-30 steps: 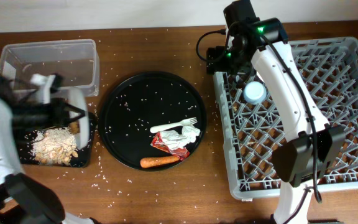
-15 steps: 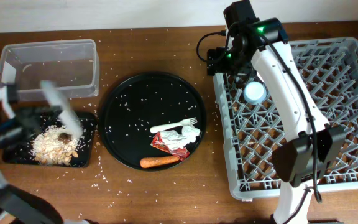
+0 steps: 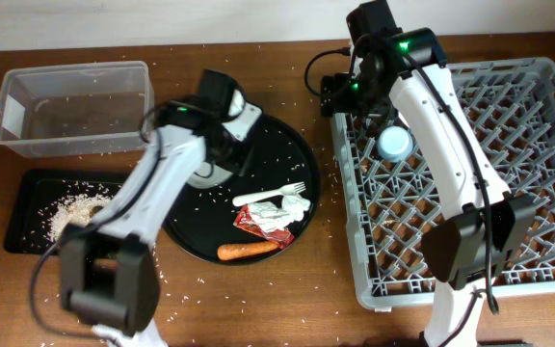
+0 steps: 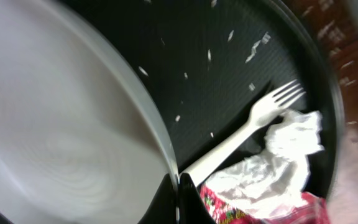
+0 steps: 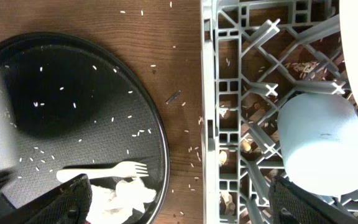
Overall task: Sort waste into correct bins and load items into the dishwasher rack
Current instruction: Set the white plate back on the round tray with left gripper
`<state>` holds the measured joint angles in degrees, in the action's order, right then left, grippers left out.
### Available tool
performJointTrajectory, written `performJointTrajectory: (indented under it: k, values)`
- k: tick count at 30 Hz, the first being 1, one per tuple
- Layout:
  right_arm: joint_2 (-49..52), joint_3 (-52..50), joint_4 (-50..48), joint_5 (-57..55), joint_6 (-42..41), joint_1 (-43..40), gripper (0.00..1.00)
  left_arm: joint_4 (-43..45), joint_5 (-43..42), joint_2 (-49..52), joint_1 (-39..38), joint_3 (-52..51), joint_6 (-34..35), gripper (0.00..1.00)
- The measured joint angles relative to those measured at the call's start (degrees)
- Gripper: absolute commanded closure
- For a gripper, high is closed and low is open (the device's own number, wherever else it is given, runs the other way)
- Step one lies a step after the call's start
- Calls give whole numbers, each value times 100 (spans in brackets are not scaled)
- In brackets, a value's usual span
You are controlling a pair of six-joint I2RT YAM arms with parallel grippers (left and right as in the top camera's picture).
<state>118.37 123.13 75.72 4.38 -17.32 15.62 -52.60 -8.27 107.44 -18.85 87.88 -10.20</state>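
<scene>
Left gripper, swung from black bin to over the round tray, clamps the plate; right gripper, right of that tray, gapes empty. Next: lay plate flat on the round tray.

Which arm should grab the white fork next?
Probably the right: its pincer is open and empty beside the round black tray, with the fork in its view. The left pincer hangs closer but seems busy holding the plate.
</scene>
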Motion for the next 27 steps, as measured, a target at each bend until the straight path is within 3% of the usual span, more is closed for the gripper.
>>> performJointTrajectory:
  k: [2,4,5,9,14,20,24,25,27]
  values:
    - [0,0,-7,0,0,0,11,79,103,496,-149,-2,42,54]
    - [0,0,-17,0,0,0,10,118,133,671,-221,-2,118,32]
    - [0,0,-48,0,0,0,10,151,146,671,-219,0,214,29]
    - [0,0,-258,142,0,0,10,-426,168,664,-33,651,938,26]
    - [186,-4,-957,457,-13,389,13,-844,168,61,1025,1989,1720,26]
    - [1215,-7,-1725,433,-197,1377,22,-848,160,-404,2326,2120,1945,16]
    - [1759,-7,-2046,350,-251,1561,27,-848,140,-404,2424,2120,1971,13]
    - [1891,-7,-2061,339,-249,1574,29,-848,125,-404,2424,2120,1971,7]
    - [2201,-7,-2048,319,-269,1582,37,-852,122,-404,2424,2122,1996,3]
